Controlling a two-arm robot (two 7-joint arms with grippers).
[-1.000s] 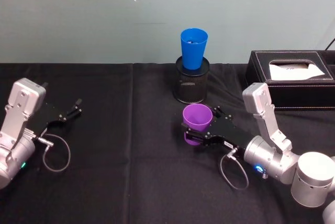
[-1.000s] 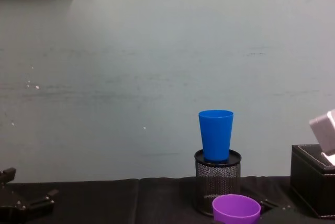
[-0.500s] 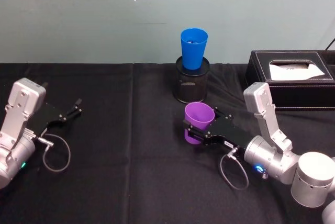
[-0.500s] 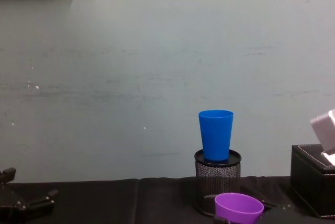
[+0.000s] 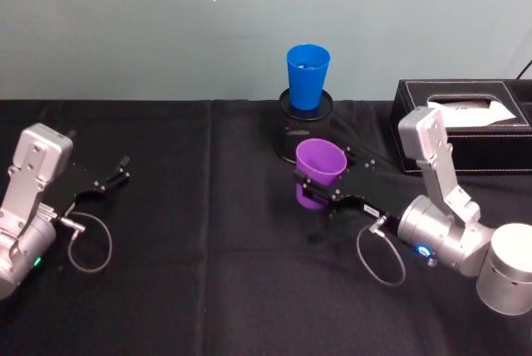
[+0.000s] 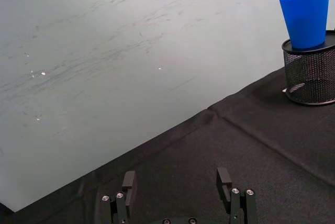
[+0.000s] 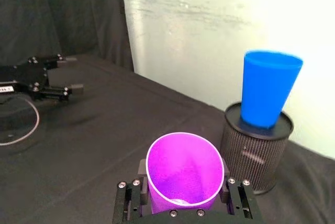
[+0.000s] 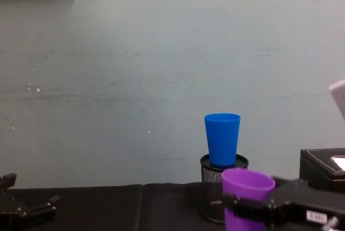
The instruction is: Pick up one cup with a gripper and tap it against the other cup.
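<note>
**Two cups, one in my jaws**

My right gripper (image 5: 309, 192) pinches the purple tumbler (image 5: 319, 163) around its upper wall, upright and seemingly clear of the black tablecloth (image 5: 208, 281), leaving the rim free to strike. It hangs just before the mesh pen holder (image 5: 289, 141), below the blue tumbler (image 5: 307, 76) seated on top. The purple one is smooth, tapered, open-mouthed plastic. My left gripper (image 5: 115, 176) rests spread, well apart.

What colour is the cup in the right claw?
The cup is purple; best in right wrist view.

Right arm extended forward, right gripper (image 5: 309, 191) held up, jaws clamped on the purple cup (image 5: 319, 160). Left arm parked at left, left gripper (image 5: 119, 170) low, jaws apart.
</note>
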